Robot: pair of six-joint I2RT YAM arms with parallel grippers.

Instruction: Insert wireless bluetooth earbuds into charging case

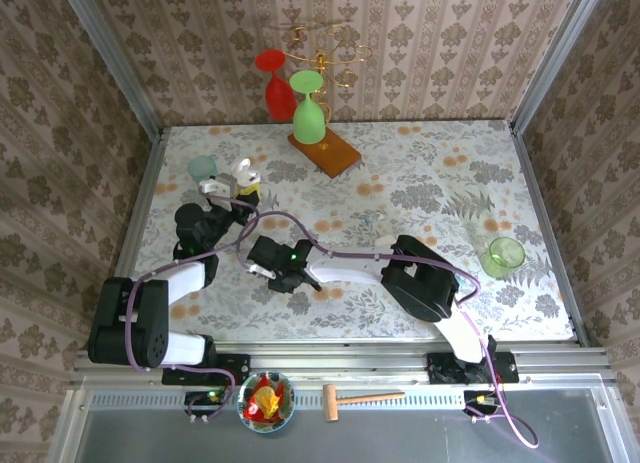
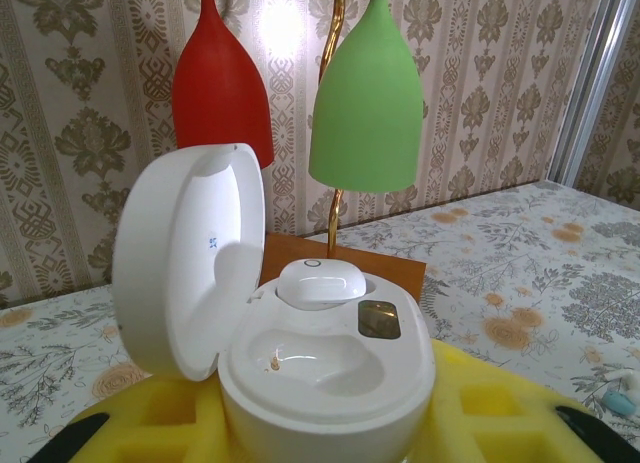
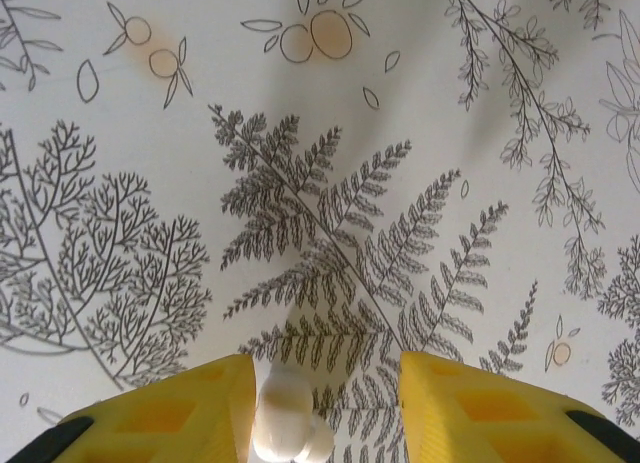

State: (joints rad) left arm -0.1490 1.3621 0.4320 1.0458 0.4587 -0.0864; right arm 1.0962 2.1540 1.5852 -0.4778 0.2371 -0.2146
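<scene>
I judge this to be the pickup step for the second bud. My right pincer (image 3: pixel 325 415) hangs low over the pale fern-printed tablecloth (image 3: pixel 450 133), released, with its jaws standing apart. The small white rounded plastic earbud (image 3: pixel 285 425) lies between them, close against the left yellow pad (image 3: pixel 180 408) and apart from the right one. Nothing is gripped there yet.

My left pincer (image 2: pixel 325 441) is clenched round the white rounded plastic charging case (image 2: pixel 330 383). It holds the case upright between its yellow foam fingers, with the hinged lid (image 2: pixel 185 258) swung open to the pincer's left. Inside, the socket farther from this pincer holds one seated white earbud (image 2: pixel 320 281). The nearer socket (image 2: pixel 300 355) is a bare, smooth hollow.

Next, I think the right jaws should close on the bud. It sits off-centre, so the right pad will have to sweep in and press it against the left one. Smooth and rounded as it is, it could roll or squirt out, so a slow, gentle squeeze seems wise.

Then comes a lift, a carry across to the case, and a lowering into the nearer hollow, turned to match its shape. My left pincer should hold the case level throughout.
</scene>
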